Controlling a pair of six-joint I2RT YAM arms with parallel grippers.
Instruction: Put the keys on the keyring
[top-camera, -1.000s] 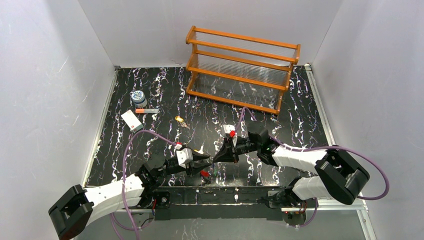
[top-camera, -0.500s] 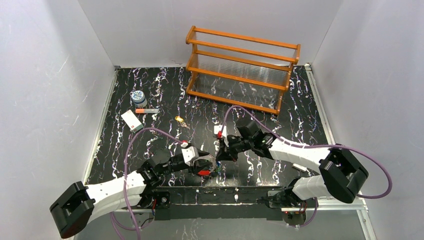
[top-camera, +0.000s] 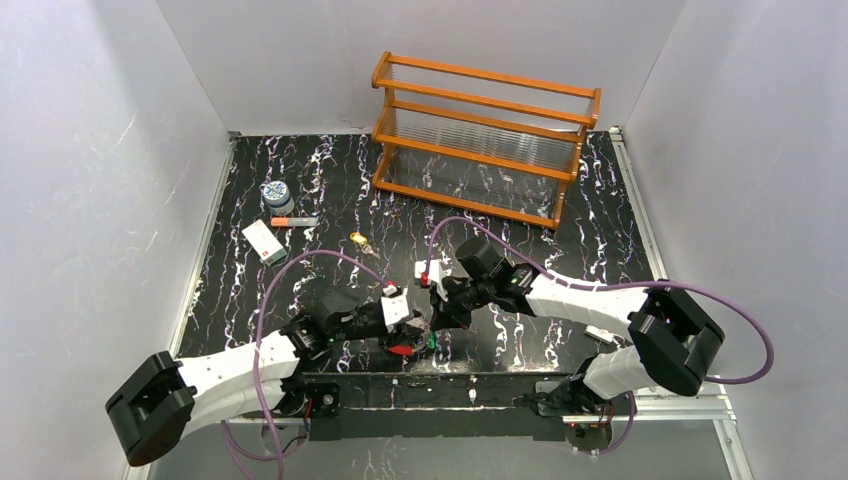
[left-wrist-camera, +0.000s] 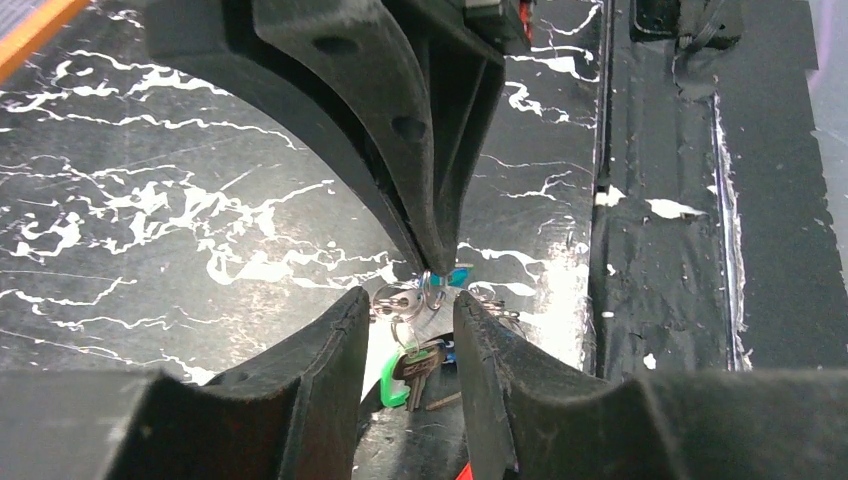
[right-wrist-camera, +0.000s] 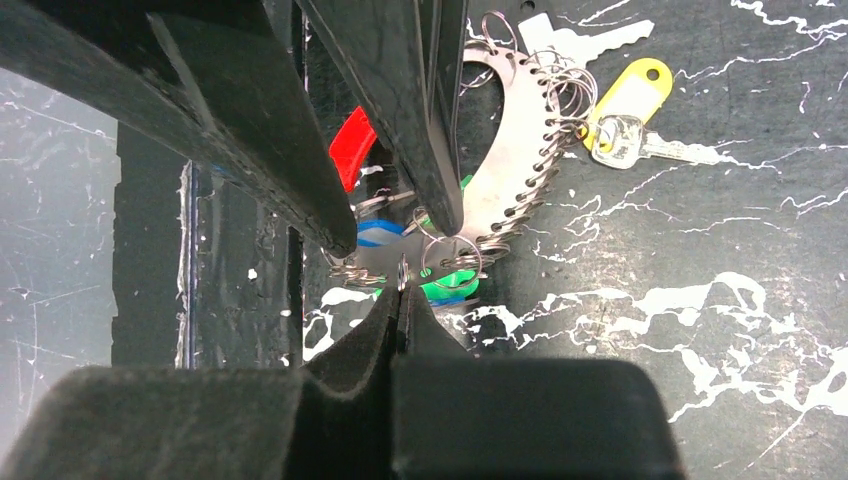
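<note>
The keyring is a silvery curved piece edged with many small wire rings. In the right wrist view it arcs from the top centre down to mid-frame. A curved red piece shows at its left, between the fingers of the other arm. The coloured keys hang at its lower end. A green-headed key sits low in the left wrist view. A blue-headed key lies just left of the ring cluster. From above, this bundle lies at the lower middle of the frame, near the table's front edge and between the two arms' tips.

The right gripper has its fingers pressed together, nipping one of the keyring's small rings at their tips. The left gripper has its fingers apart, one on either side of the rings and the green key. I cannot tell whether they touch the metal.

A yellow-headed key and a bare silver key lie at the upper right of the right wrist view, just past the rings. I cannot tell whether they touch them.

Farther out on the black marbled table, a white card, an orange-tipped stick and a blue-white jar sit at the left. A wooden rack stands at the top centre.
</note>
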